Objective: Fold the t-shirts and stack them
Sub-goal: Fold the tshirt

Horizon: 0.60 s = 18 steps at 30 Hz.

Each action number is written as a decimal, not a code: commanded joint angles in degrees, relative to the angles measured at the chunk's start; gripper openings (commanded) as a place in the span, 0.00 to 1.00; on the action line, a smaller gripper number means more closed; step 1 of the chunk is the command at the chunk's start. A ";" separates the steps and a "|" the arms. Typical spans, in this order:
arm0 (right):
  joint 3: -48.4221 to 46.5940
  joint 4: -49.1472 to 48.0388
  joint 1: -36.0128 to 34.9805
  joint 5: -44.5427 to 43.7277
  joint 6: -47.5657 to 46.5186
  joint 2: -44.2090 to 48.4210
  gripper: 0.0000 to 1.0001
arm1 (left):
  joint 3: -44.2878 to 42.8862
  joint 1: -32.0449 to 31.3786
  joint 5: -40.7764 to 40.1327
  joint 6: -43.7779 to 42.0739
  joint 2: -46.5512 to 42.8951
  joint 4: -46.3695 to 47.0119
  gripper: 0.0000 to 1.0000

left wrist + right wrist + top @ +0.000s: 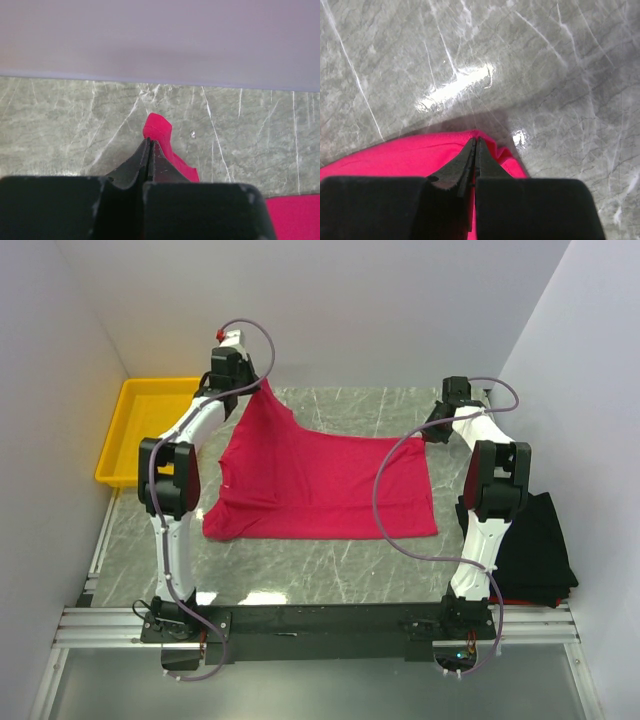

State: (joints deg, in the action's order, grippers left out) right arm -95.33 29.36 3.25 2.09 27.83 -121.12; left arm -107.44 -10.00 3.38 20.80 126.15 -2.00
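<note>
**Both claws pinched on the far corners of the pink shirt**

From above: shows a crimson-pink soft cloth t-shirt (pixel 320 485) spread over the middle of the grey marbled table (pixel 330 575). Far left corner drawn up into a peak by the left gripper (pixel 262 386); far right corner kept low at the right gripper (pixel 437 428). Also shows a black cloth t-shirt (pixel 535 540) bunched at the table's right edge towards the front, and a yellow plastic tray (pixel 130 430) at the far left corner, apart from the pink cloth. Bare table along the near edge, enough by the look of it to lay a fold; walls close on the left, right and far sides.

From the left wrist: jaws pressed fully together, with a tongue of pink cloth poking out past the tips.

From the right wrist: jaws likewise closed tight, nipping the pink corner down near the tabletop.

Likely to handle as light and limp, sagging between the two holds. Best taken at corners or hems, both at once, to stop bunching
</note>
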 commanded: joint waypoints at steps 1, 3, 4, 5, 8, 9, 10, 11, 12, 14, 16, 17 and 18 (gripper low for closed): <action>-0.82 -2.03 0.18 -1.74 -1.20 2.03 0.00 | 2.75 0.59 0.05 0.74 -4.15 3.40 0.00; -0.65 -2.47 0.18 -1.65 -0.94 2.46 0.00 | 4.51 0.60 0.49 0.74 -5.12 3.49 0.00; -0.13 -2.82 0.18 -1.82 -0.85 2.82 0.00 | 5.04 0.60 0.58 0.82 -5.38 3.23 0.00; 0.23 -3.34 0.18 -2.00 -0.85 3.17 0.00 | 5.65 0.60 0.40 0.82 -5.56 2.71 0.00; 2.60 -4.49 0.18 -3.84 -0.41 5.19 0.00 | 7.93 0.60 -0.04 1.87 -6.79 2.18 0.00; 4.26 -4.93 0.18 -4.63 0.02 6.41 0.00 | 8.99 0.60 -0.65 2.23 -8.18 2.18 0.00; 5.14 -5.11 0.18 -6.20 0.29 7.12 0.00 | 10.22 0.60 -1.00 2.67 -9.07 2.09 0.00; 6.02 -5.63 0.18 -7.00 0.64 7.74 0.00 | 12.84 0.60 -1.53 3.63 -10.03 2.17 0.00; 7.60 -5.90 0.18 -7.44 1.08 9.13 0.00 | 14.09 0.60 -2.49 4.07 -12.22 2.87 0.00; 8.93 -6.07 0.18 -9.38 1.52 10.20 0.00 | 16.98 0.51 -3.29 5.91 -14.16 2.71 0.00; 10.60 -6.25 0.18 -10.43 2.22 11.78 0.00 | 18.40 0.60 -5.22 7.06 -16.71 2.18 0.00; 11.39 -6.77 0.18 -11.13 2.22 12.48 0.00 | 20.32 0.60 -5.40 8.28 -17.68 2.18 0.00; 12.70 -7.12 0.18 -11.31 2.57 13.79 0.00 | 21.38 0.60 -6.01 9.08 -19.60 0.61 0.00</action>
State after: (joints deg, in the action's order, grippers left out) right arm -84.55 25.21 3.25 -5.19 29.12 -112.60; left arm -88.20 -9.56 0.14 26.22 113.73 -1.87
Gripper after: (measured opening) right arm 0.009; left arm 0.013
